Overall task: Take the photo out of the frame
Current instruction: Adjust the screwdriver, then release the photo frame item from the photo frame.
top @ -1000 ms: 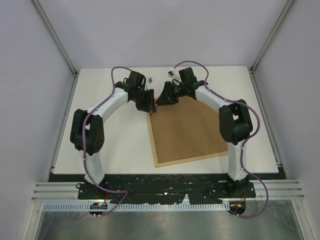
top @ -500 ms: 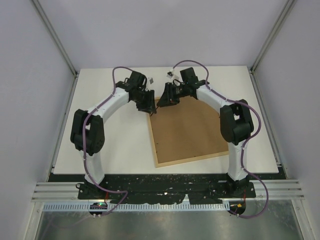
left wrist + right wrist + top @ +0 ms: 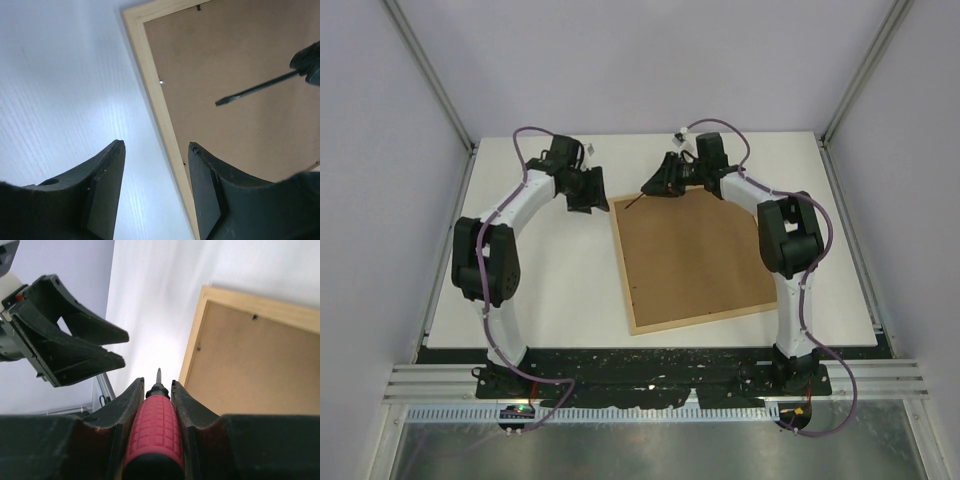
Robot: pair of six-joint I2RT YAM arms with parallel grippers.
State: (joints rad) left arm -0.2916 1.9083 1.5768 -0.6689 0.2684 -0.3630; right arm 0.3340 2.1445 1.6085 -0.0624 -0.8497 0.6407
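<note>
The frame [image 3: 692, 262] lies face down on the white table, its brown fibreboard back up; the photo is hidden under that back. My left gripper [image 3: 588, 196] hangs open and empty just left of the frame's far-left corner. The left wrist view shows its jaws [image 3: 156, 145] over the bare table beside the pale wood strip [image 3: 156, 100]. My right gripper [image 3: 662, 186] is shut on a red-handled screwdriver [image 3: 152, 432] over the frame's far edge. The blade [image 3: 255, 90] points at the left gripper [image 3: 75, 347] and hovers above the backing board [image 3: 255, 375].
Small dark clips [image 3: 255, 317] sit along the inner edge of the frame's back. White table [image 3: 540, 280] stretches left of the frame. Grey enclosure walls and metal posts [image 3: 432, 80] stand close on both sides and behind.
My left gripper has drawn back to the left from the frame's far-left corner and opened wider. The right gripper with the screwdriver has pulled back toward the far right. The corner now lies uncovered.
</note>
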